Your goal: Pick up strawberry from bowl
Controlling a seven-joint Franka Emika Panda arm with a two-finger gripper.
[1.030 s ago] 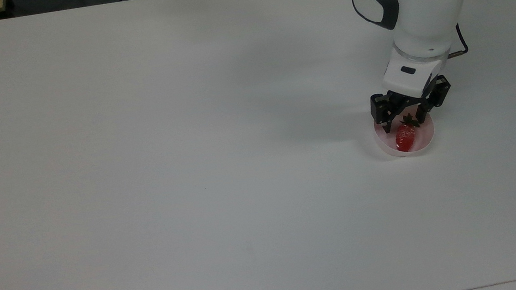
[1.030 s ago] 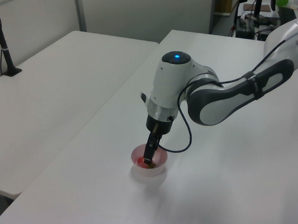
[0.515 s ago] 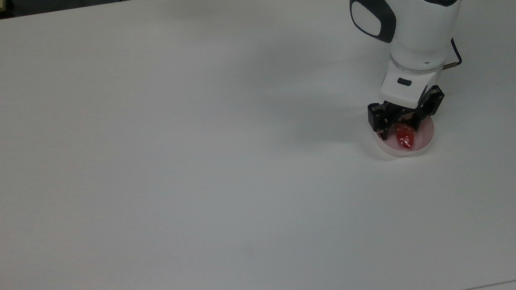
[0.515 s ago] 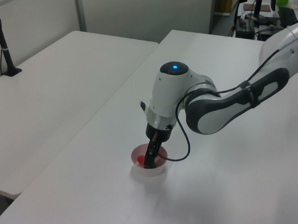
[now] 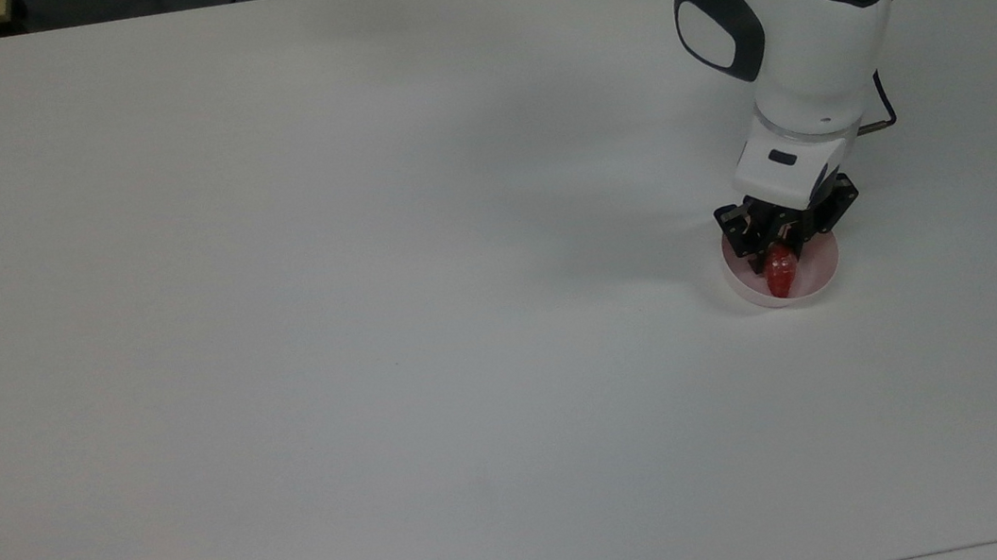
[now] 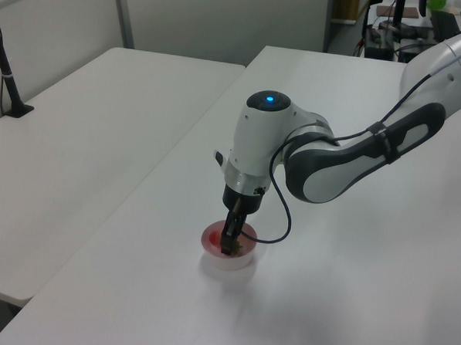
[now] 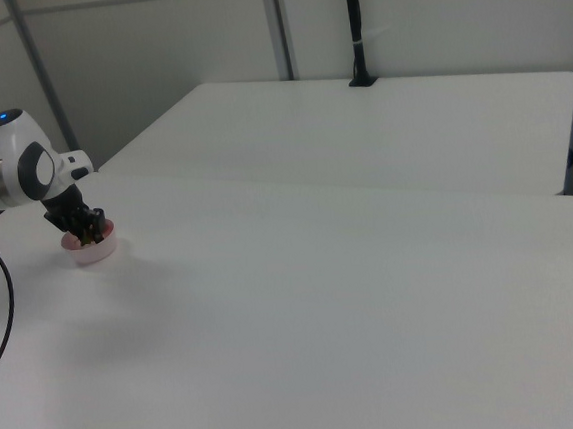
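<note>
Near the top view's right edge, the pale pink bowl point(image 5: 783, 269) sits on the white table point(image 5: 366, 287), with the red strawberry point(image 5: 780, 272) lying inside it. Directly above, the Franka arm's gripper point(image 5: 779, 257) reaches down into the bowl, its black fingers point(image 5: 756, 254) drawn narrowly together against the berry's upper end, apparently pinching it. From the left view, the gripper point(image 6: 229, 248) stands nearly upright within the bowl point(image 6: 229, 253); from the right view, the bowl point(image 7: 93, 247) lies at far left.

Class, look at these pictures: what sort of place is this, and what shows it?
Probably a robotics lab: a white robot arm works over bare white tables, its hand closed on a strawberry in a pink bowl.
</note>
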